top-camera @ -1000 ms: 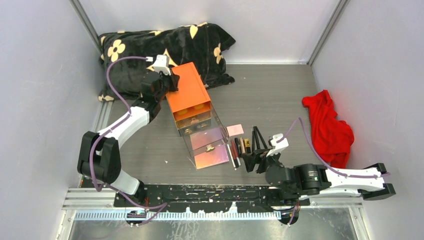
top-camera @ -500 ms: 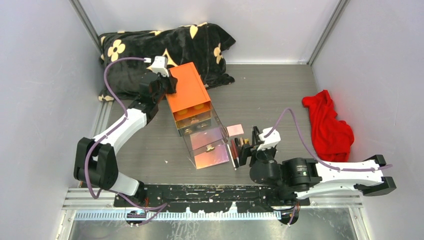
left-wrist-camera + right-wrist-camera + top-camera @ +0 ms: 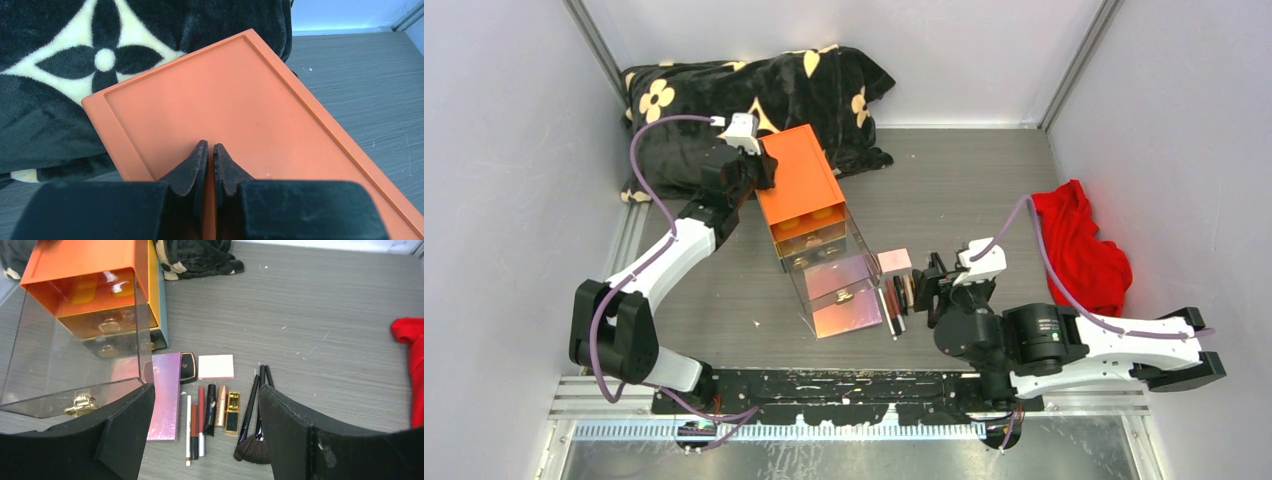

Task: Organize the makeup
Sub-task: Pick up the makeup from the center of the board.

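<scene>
The right gripper (image 3: 206, 389) jaws gape wide over slim tubes (image 3: 210, 411), fluffy brushes (image 3: 250, 444) and a flat pink palette (image 3: 215, 367). Its own wrist view shows the left gripper (image 3: 210, 145) jaws closed against the smooth orange box (image 3: 200, 100).

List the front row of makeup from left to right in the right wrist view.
Purple palette → white pencil → red tube → black tube → beige tube → gold case → black brushes

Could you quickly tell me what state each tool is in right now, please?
Left tool: closed, holding nothing, over the orange box top.
Right tool: open, empty, above the makeup.
</scene>
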